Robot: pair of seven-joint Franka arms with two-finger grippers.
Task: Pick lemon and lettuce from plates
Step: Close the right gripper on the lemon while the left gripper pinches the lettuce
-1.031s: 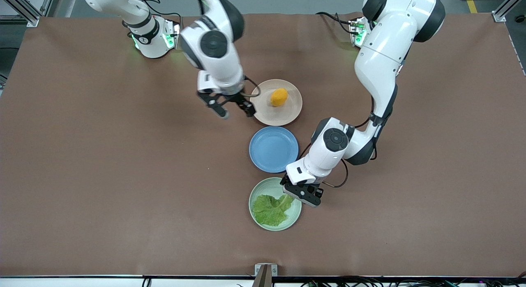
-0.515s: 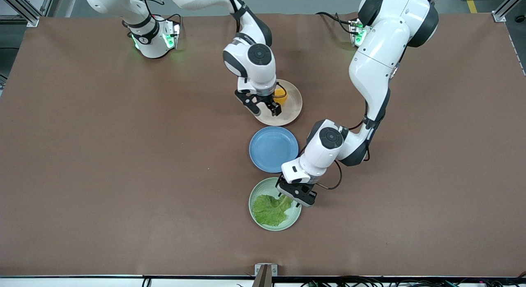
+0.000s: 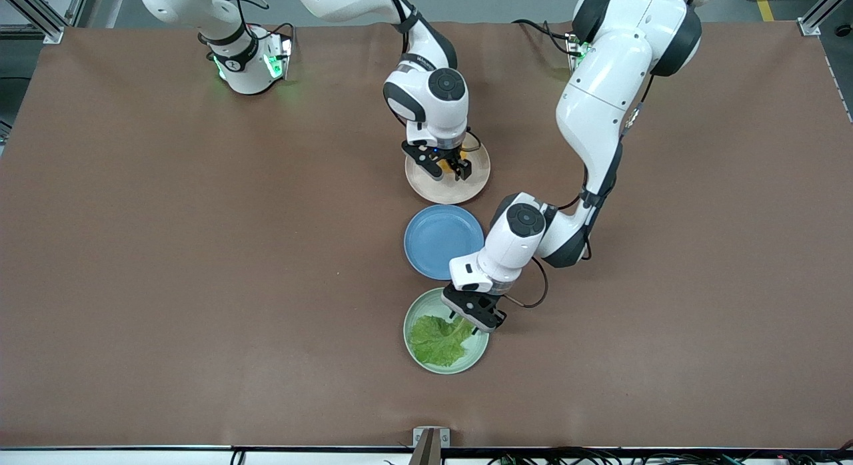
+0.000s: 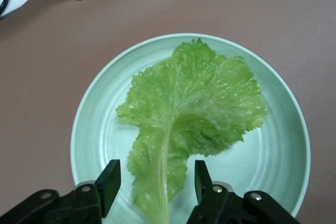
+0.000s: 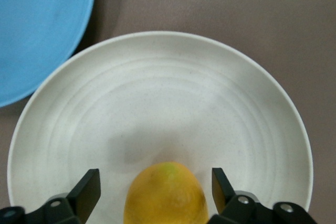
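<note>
The lemon (image 5: 165,195) lies on the beige-pink plate (image 3: 443,192), which also shows in the right wrist view (image 5: 157,93). My right gripper (image 3: 445,166) is open low over it, one finger on each side of the lemon (image 3: 447,162), not touching. The lettuce (image 3: 438,342) lies on the mint green plate (image 3: 426,304), its stem toward the blue plate. My left gripper (image 3: 474,316) is open low over the stem end, and in the left wrist view (image 4: 156,170) its fingers stand either side of the pale rib of the lettuce (image 4: 194,103), apart from it, over the mint plate (image 4: 100,129).
An empty blue plate (image 3: 443,242) sits between the two plates, close to both, and its edge shows in the right wrist view (image 5: 37,24). Brown table (image 3: 200,265) lies open toward both arms' ends. A metal bracket (image 3: 430,438) sits at the table's near edge.
My right gripper moved from beside the beige-pink plate to over the lemon and now straddles it. My left gripper shifted slightly onto the lettuce stem end. Lemon and lettuce have not moved.
</note>
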